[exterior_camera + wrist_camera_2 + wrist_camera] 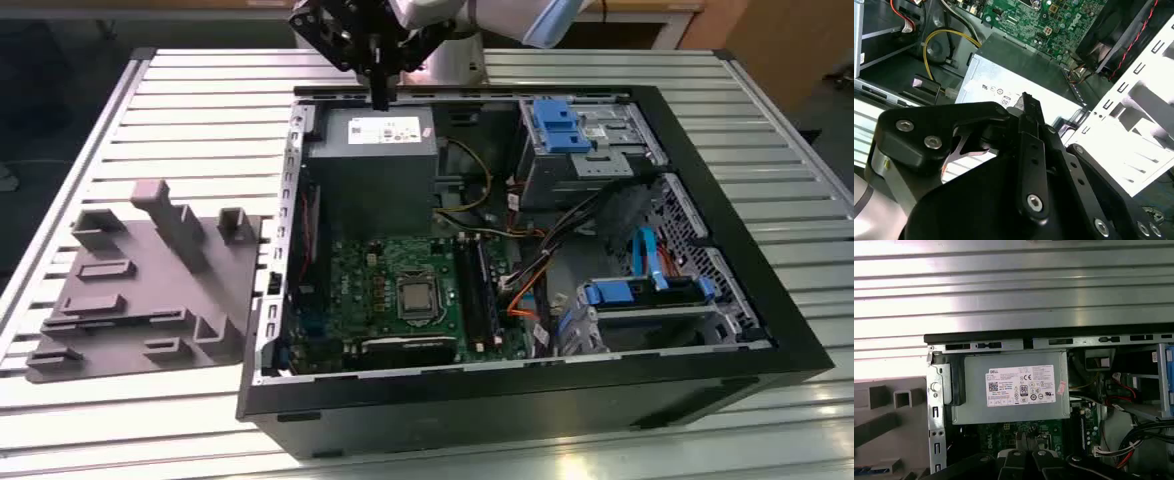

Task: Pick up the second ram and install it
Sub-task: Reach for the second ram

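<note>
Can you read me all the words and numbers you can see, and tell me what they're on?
White label on the grey power supply: rows of print and little round marks, too small to read for sure.
Green motherboard: tiny white lettering, too small to read.

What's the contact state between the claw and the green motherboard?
Apart. In the exterior view the claw hangs at the grey power supply's far end, and the motherboard lies past its near end, the supply's whole length between them.
</note>
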Controlling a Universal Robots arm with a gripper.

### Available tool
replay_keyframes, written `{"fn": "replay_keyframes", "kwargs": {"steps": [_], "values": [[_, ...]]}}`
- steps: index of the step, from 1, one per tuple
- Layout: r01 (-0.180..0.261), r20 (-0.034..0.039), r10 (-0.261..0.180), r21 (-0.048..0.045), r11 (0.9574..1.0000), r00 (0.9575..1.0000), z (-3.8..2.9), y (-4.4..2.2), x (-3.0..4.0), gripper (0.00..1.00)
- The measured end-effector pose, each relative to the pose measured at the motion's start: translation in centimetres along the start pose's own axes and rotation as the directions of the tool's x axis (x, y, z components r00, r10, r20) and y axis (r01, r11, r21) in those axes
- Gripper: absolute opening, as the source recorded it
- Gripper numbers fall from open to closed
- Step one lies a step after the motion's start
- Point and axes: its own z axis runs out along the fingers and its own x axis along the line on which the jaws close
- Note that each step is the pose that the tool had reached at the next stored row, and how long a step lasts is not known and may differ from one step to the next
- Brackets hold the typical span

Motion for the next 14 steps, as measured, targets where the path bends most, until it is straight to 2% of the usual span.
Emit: {"fn": "replay_keyframes", "kwargs": {"steps": [10, 14], "values": [[0.000, 0.0000, 0.000, 0.0000, 1.0000, 1.0000, 0.00, 0.00, 0.05, 0.11], [0.000, 0.0000, 0.000, 0.0000, 1.0000, 1.0000, -0.01, -0.02, 0.31, 0.11]]}}
